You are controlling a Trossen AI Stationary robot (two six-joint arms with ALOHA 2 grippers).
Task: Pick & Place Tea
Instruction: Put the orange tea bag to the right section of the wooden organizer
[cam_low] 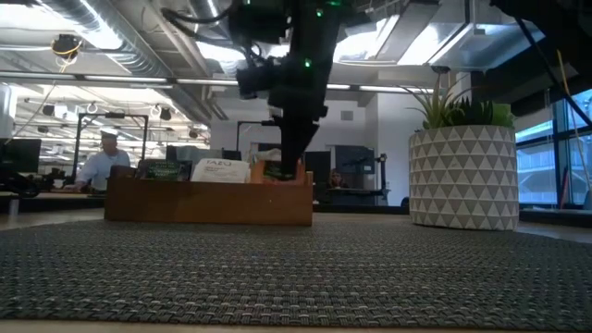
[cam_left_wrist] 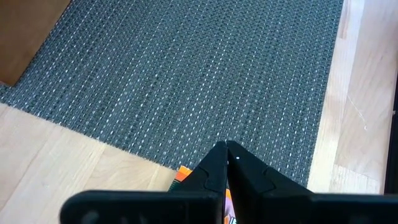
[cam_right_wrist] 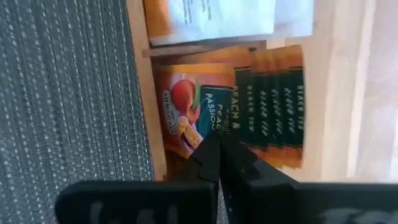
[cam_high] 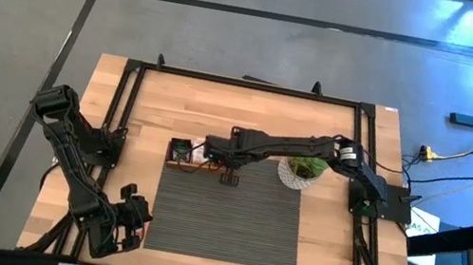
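The wooden tray (cam_high: pixel 189 155) stands at the mat's far edge, with tea sachets upright in its compartments. In the right wrist view an orange "Peach Passion" sachet (cam_right_wrist: pixel 186 106) leans at the front of a row of orange and dark-green ones (cam_right_wrist: pixel 273 99). White sachets (cam_right_wrist: pixel 224 15) fill the neighbouring compartment. My right gripper (cam_right_wrist: pixel 219 134) reaches down towards the tray (cam_low: pixel 208 202), shut above the front sachet. My left gripper (cam_left_wrist: pixel 225 148) is shut, low over the table's near left part (cam_high: pixel 131 216). An orange-and-white sachet corner (cam_left_wrist: pixel 183 173) shows beneath it. My right gripper is empty just above the front orange sachet, by the printed name (cam_right_wrist: pixel 219 121), coming from above and pointing down into the compartment. The sachet stands tilted in the tray among the others. My left gripper: whether it touches the orange sachet under its fingers, I cannot tell.
A dark woven mat (cam_high: pixel 227 218) covers the table's middle. A potted green plant in a white patterned pot (cam_high: pixel 302 172) stands right of the tray, under the right arm. Black frame rails (cam_high: pixel 119 113) run along the table's sides. People sit in the room beyond (cam_low: pixel 102 166).
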